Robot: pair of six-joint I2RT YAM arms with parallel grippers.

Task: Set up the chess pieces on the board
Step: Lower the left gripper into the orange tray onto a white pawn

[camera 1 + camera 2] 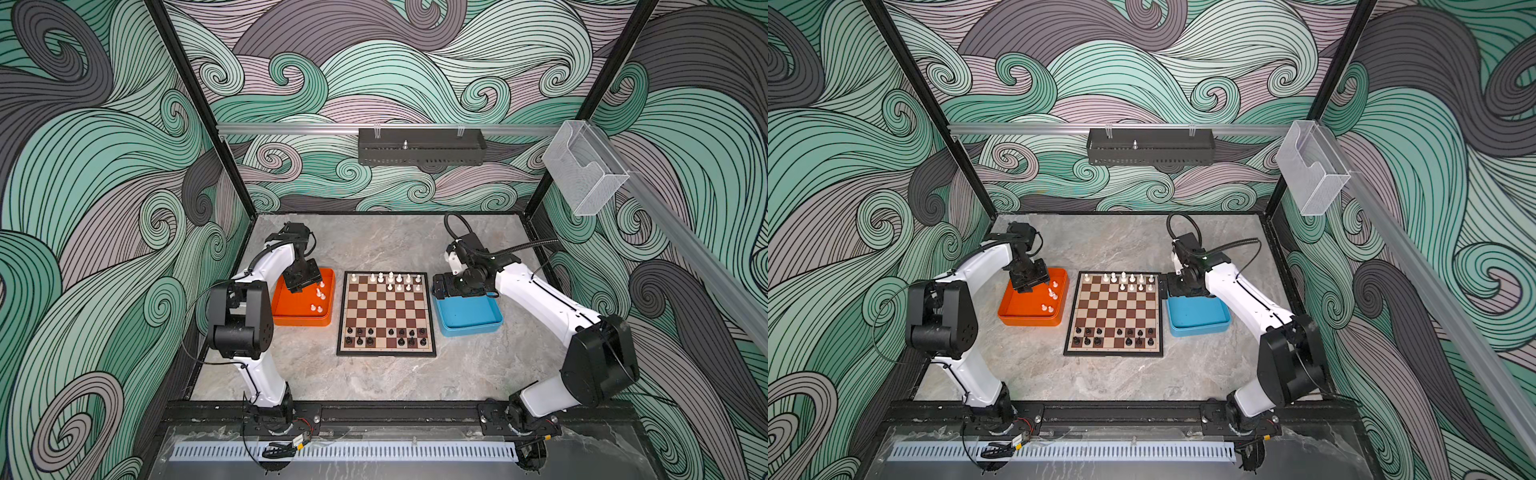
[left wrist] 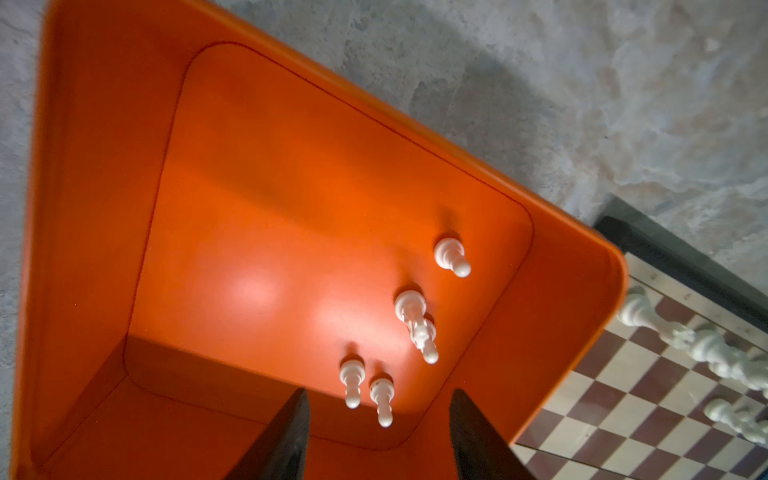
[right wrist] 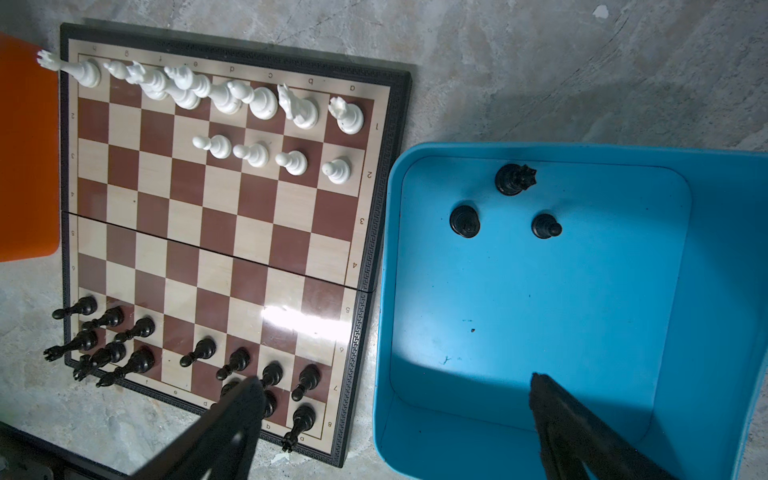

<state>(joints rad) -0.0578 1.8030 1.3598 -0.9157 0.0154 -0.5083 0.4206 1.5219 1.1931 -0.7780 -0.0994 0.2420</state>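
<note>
Grey marbled table carries the board in the middle, between an orange tray and a blue tray. On its two far rows stand white pieces, on its two near rows black pieces, both rows with gaps. A few more white pieces stand in the orange tray, and three black ones in the blue tray. The left gripper hangs over the orange tray, fingers apart, nothing between them. The right gripper hangs over the blue tray's edge beside the board, fingers spread wide and empty.
</note>
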